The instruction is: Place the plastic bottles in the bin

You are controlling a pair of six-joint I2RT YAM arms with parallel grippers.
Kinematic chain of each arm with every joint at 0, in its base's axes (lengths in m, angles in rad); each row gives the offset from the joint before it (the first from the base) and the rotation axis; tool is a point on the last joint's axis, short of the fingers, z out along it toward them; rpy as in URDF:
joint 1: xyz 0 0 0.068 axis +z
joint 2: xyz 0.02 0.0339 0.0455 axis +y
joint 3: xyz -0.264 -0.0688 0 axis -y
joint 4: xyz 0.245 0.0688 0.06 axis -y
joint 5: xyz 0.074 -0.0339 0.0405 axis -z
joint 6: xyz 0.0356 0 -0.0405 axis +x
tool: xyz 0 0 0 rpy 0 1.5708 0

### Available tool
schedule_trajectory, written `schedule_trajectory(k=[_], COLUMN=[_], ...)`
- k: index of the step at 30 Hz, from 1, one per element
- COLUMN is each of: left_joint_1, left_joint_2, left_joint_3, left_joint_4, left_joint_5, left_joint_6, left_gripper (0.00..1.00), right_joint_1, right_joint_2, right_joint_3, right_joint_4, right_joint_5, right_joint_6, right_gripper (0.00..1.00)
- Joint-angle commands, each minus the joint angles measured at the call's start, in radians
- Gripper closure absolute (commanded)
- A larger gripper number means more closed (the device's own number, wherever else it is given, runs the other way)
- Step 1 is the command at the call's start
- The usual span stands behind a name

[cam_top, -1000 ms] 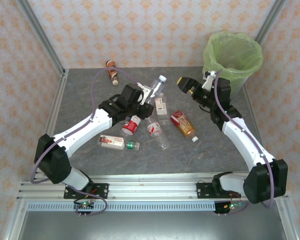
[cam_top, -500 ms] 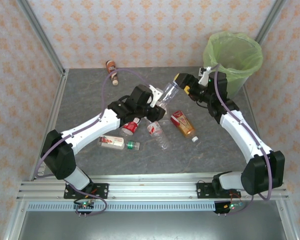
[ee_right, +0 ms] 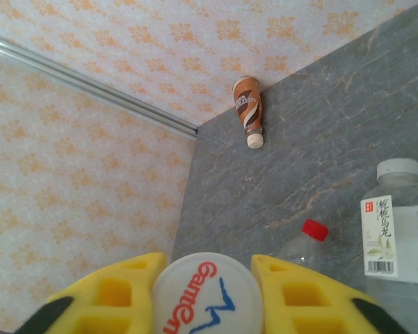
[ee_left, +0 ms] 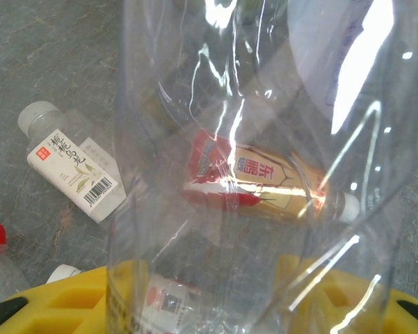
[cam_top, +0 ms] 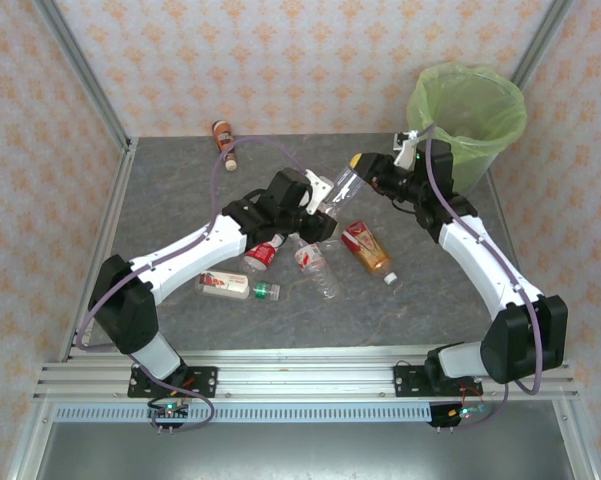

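I read the left claw [ee_left: 202, 300] clamped around the clear bottle [cam_top: 344, 186], at its body. Right claw [cam_top: 363, 166] clenched on its white cap [ee_right: 207, 296]. The bin [cam_top: 467, 112] stands near the right claw, farther back and to its right.

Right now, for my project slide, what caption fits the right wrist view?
Right gripper shut on a white-capped bottle; a brown bottle lies by the far wall.

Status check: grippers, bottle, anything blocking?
Left gripper shut on clear bottle. Right gripper shut on its cap. Bottle off the table, short of bin. Nothing seen blocking.
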Motion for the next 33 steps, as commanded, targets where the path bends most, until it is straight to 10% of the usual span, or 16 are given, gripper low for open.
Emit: schedule_trajectory(k=[1,3,9,19,33], left_joint_1=[-0.008,-0.009,-0.009,0.003,0.069], left_joint_2=[0.003,-0.001,-0.003,-0.079,-0.307], left_joint_3=[0.041,0.039,0.034,-0.051,-0.313], left_joint_4=[-0.010,-0.011,-0.014,0.066,0.325], left_joint_5=[0.015,0.013,-0.005,0.027,-0.350], left_joint_6=[0.024,0.025,0.024,0.018,-0.151], left_gripper=[0.63,0.62,0.56,0.00,0.00], right_joint_1=[0.007,0.009,0.008,0.008,0.008], right_joint_2=[-0.005,-0.014,-0.031,-0.088,-0.167], right_joint_3=[0.018,0.006,-0.012,-0.054,-0.074], right_joint_4=[-0.014,-0.014,-0.007,0.006,-0.028], right_joint_5=[0.002,0.039,0.086,0.219,0.489], right_joint_6=[-0.030,-0.038,-0.050,-0.093,-0.194], right_gripper=[0.86,1.00,1.00,1.00,1.00])
